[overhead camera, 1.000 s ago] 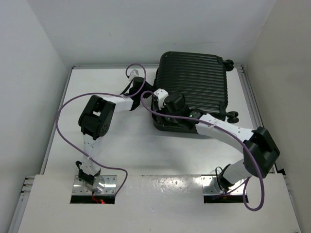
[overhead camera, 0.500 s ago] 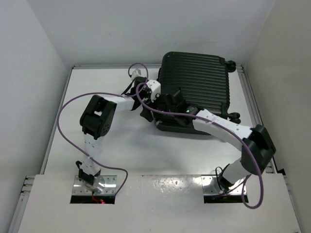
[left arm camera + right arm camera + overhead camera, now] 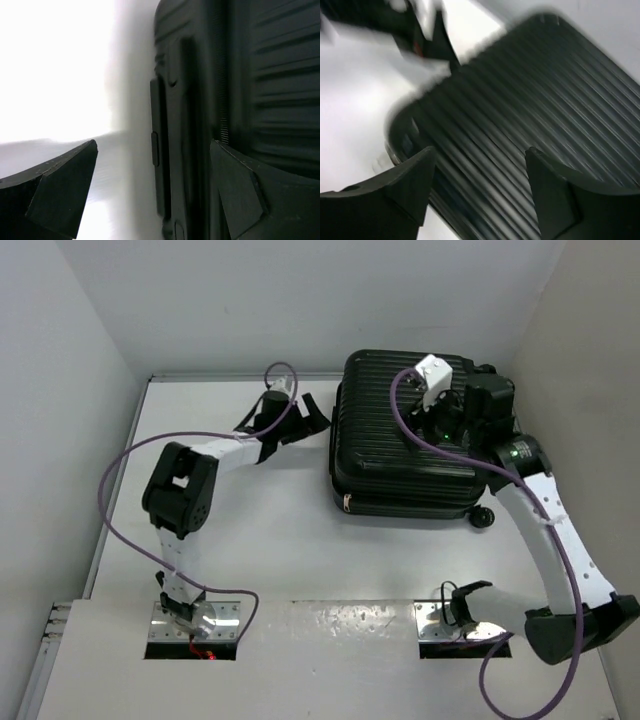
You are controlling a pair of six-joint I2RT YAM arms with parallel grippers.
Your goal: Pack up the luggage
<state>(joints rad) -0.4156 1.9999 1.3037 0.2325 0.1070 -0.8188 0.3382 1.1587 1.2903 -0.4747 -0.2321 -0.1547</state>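
The luggage (image 3: 395, 455), a black ribbed hard-shell suitcase, lies flat and closed at the back right of the table, wheels (image 3: 481, 518) on its right side. My left gripper (image 3: 314, 415) stands open just off the case's left edge, touching nothing. In the left wrist view its fingers (image 3: 65, 192) frame the case's side wall (image 3: 190, 125) with the gripper (image 3: 155, 192) empty. My right gripper (image 3: 446, 426) hovers open over the ribbed top. The right wrist view is blurred; the gripper (image 3: 480, 192) spreads above the shell (image 3: 520, 105) with nothing held.
The white table (image 3: 250, 530) is walled at the left, back and right, with a metal rail (image 3: 120, 490) along its left edge. Purple cables (image 3: 110, 490) loop off both arms. The arm bases (image 3: 195, 625) sit at the near edge.
Both grippers have opened and let go at the case's near-left edge. The right arm swung right and up over the shell, the left moved only slightly. The case shifted and lies flat.
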